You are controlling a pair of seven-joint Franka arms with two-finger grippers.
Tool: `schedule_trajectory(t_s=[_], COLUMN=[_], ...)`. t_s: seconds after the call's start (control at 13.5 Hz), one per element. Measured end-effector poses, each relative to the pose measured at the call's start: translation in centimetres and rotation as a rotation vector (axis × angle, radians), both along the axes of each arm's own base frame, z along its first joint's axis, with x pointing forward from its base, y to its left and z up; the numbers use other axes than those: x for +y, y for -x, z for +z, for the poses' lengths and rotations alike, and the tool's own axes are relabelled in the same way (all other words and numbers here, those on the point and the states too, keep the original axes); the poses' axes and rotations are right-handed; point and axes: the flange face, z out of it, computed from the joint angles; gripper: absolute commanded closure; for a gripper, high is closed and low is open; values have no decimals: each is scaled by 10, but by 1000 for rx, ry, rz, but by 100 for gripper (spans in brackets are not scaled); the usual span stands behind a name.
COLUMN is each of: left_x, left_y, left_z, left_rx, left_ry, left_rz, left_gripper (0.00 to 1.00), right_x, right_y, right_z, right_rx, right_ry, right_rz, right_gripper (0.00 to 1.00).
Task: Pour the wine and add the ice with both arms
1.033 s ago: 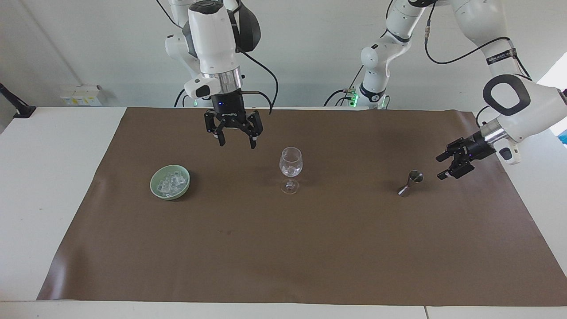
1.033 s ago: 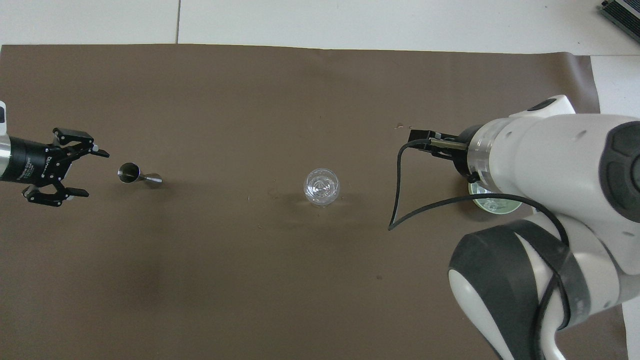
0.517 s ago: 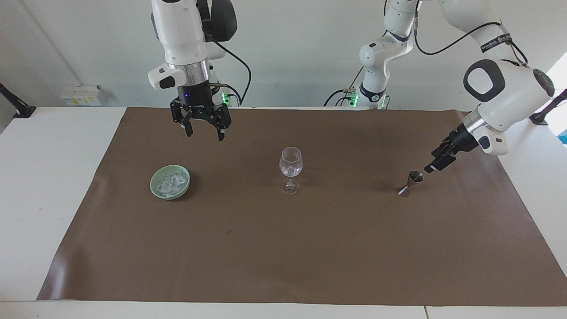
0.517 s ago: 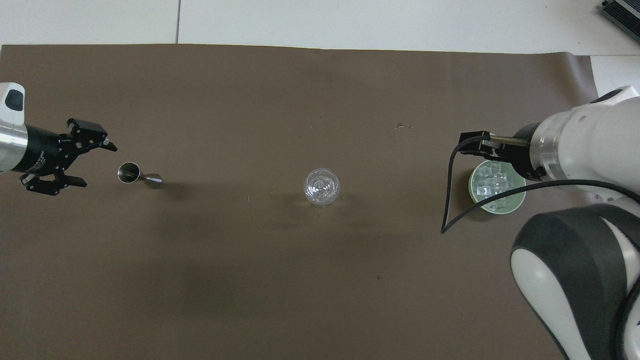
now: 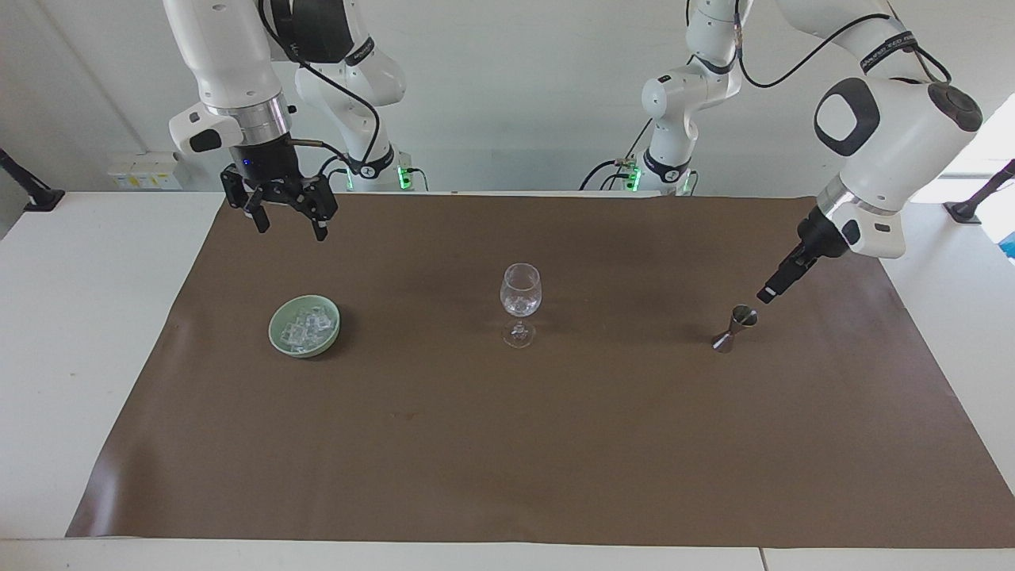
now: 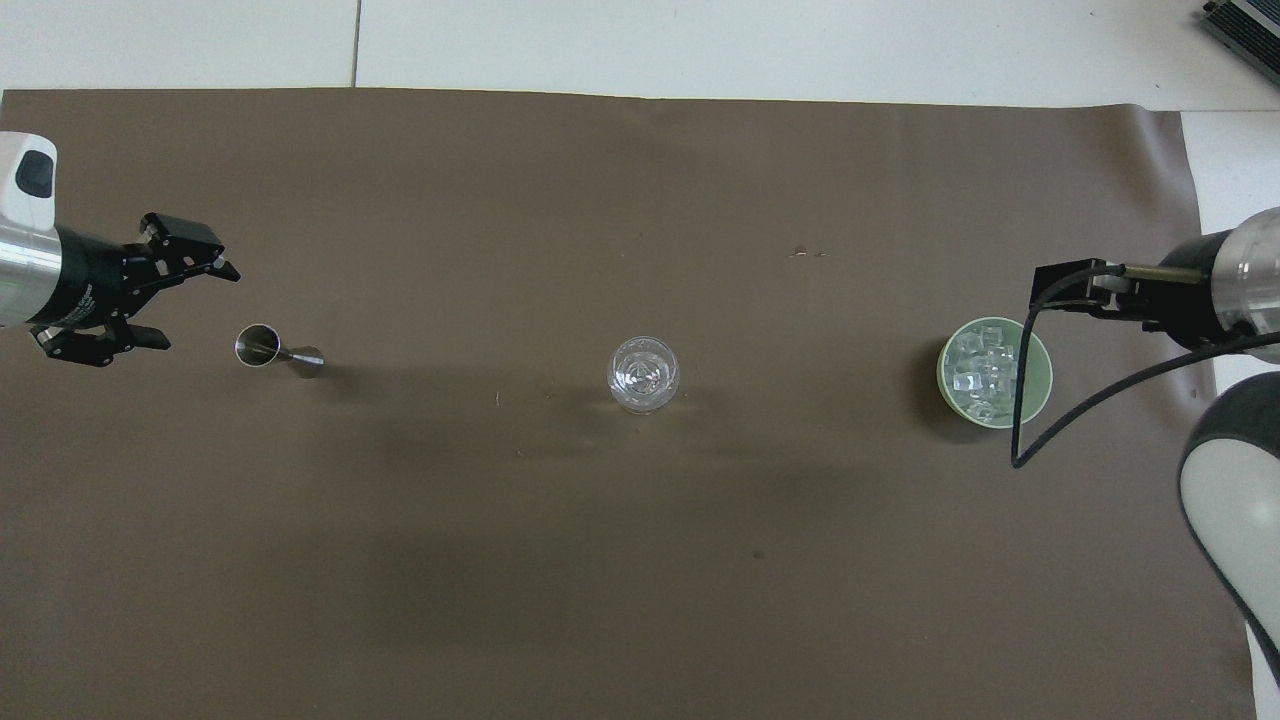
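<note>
Ice (image 5: 305,328) heaped in the green bowl (image 5: 278,339) toward the right arm's end of the brown mat (image 5: 507,444); a few cubes also in the stemmed glass (image 5: 520,300) at mid-mat. Right gripper (image 5: 289,226) up over the mat's right-arm end, fingers spread, holding nothing. Left gripper (image 6: 157,305) spread and empty, in the air just beside the steel jigger (image 5: 733,328).

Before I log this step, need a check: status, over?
Left gripper open beside jigger. Right gripper open, empty, above mat. Ice in bowl. Nothing blocking glass.
</note>
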Motion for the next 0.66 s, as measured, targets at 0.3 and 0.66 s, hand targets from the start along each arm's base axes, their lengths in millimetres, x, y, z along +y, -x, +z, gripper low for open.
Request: schedule_trajectory(t_s=[0.3, 0.66], left_x=[-29, -51], left_y=[4, 7], left_z=[25, 64], left_rx=[-26, -86], left_ry=[-25, -47], left_rz=[-65, -210], left_gripper=[0, 0], right_x=[-15, -31], right_y=[3, 6], right_z=[29, 38], right_rx=[40, 68], right_ry=[7, 6], right_rz=[19, 23], right_gripper=[0, 0])
